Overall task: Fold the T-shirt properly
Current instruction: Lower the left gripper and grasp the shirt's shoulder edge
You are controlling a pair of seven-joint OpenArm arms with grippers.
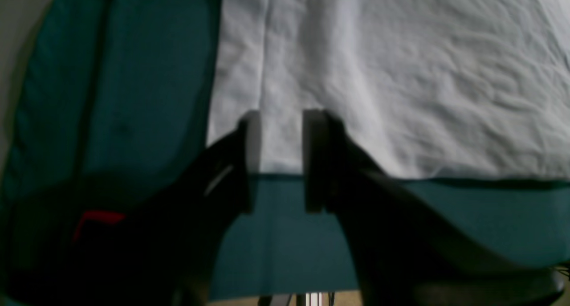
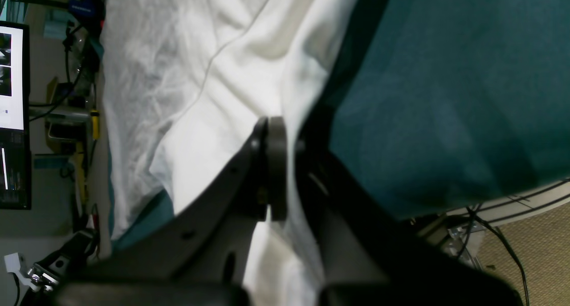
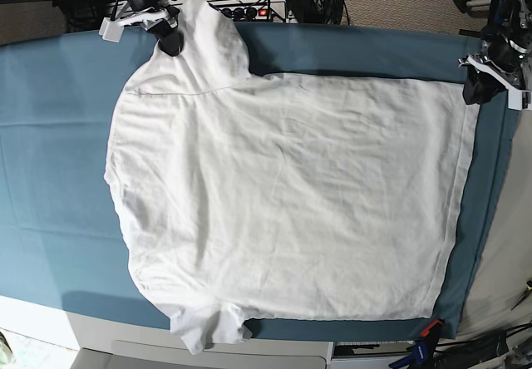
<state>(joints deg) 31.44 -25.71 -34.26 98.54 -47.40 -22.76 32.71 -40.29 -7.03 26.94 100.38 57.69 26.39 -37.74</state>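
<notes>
Fingers: right (image 2: pixel 269 163) clenched on T-shirt (image 3: pixel 283 194) | left (image 1: pixel 280 159) released | teal cloth (image 3: pixel 58 178)

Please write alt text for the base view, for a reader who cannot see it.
A white T-shirt lies spread on a teal table cloth. The right hand is shut on its sleeve at top left; the left hand is open at the hem corner, top right.
</notes>
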